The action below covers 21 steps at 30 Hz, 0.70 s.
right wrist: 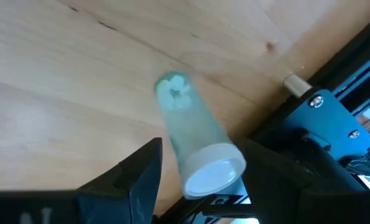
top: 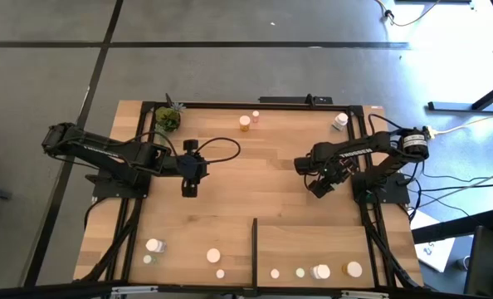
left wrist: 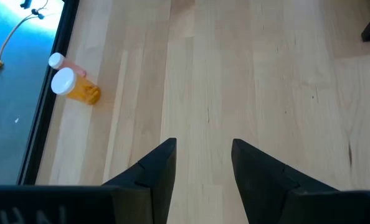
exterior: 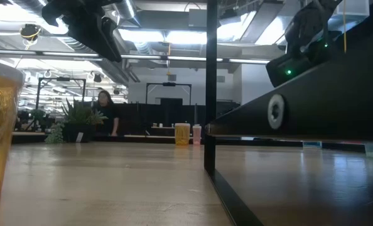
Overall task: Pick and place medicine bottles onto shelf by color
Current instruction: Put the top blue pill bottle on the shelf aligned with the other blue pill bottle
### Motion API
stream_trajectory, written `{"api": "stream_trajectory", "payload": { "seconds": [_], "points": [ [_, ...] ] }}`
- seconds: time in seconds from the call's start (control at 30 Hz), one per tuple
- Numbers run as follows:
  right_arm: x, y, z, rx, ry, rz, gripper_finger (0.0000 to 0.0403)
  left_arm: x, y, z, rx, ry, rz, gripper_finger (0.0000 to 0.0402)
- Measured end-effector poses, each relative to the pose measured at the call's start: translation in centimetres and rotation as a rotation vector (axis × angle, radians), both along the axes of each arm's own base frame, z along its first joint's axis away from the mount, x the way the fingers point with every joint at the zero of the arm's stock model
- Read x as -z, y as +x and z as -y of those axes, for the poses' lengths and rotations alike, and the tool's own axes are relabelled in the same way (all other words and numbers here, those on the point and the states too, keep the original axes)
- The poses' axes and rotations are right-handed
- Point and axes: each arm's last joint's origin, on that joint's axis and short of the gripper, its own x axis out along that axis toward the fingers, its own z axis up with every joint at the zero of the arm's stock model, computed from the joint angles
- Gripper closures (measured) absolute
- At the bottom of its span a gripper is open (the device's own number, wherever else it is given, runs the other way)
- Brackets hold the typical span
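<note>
The right gripper (right wrist: 197, 165) hangs above the bench near its right edge, its fingers still open about a pale greenish bottle (right wrist: 194, 140) with a white cap (right wrist: 214, 176), the clear body tilted between them and not yet gripped. The bottle looks light, stiff plastic with smooth round walls, so it could twist or slip; the body just below the cap seems the sensible place to hold it.

The left gripper (left wrist: 203, 165) waits over the middle of the bench, fingers apart and holding nothing. Ahead of it an orange-amber bottle (left wrist: 75, 88) stands at the far edge beside a smaller pink one (left wrist: 63, 62).

The shelf (top: 313, 241) lies at the near right corner, its black strip (top: 254, 249) on the inner side, with four bottles in a row along its near edge. More bottles stand at the near left corner, and a white bottle (top: 339, 121) lies near the far right corner. A potted plant (top: 168, 119) sits towards the far left corner. Between the right gripper and the shelf the wood is bare, giving open room to carry the bottle across.
</note>
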Motion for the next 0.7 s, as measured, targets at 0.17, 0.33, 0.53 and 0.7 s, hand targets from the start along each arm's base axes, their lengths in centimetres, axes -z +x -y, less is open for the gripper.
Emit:
{"api": "stream_trajectory", "payload": {
  "seconds": [0.17,0.33,0.53,0.7],
  "points": [
    [-0.32,0.43,0.05,-0.027,0.009,0.025,0.0195,0.00,0.00,-0.01,0.000,0.000,0.000,0.0253],
    [-0.33,0.43,0.06,-0.024,0.007,0.025,0.0200,0.01,0.00,-0.01,0.000,0.000,0.000,0.0253],
    [-0.32,0.44,0.08,-0.023,-0.002,0.025,0.0247,0.00,0.00,0.00,0.000,0.000,0.000,0.0253],
    [-0.28,0.51,0.13,-0.012,-0.023,0.029,0.0286,0.00,0.00,-0.01,0.000,0.000,0.000,0.0253]
  ]
}}
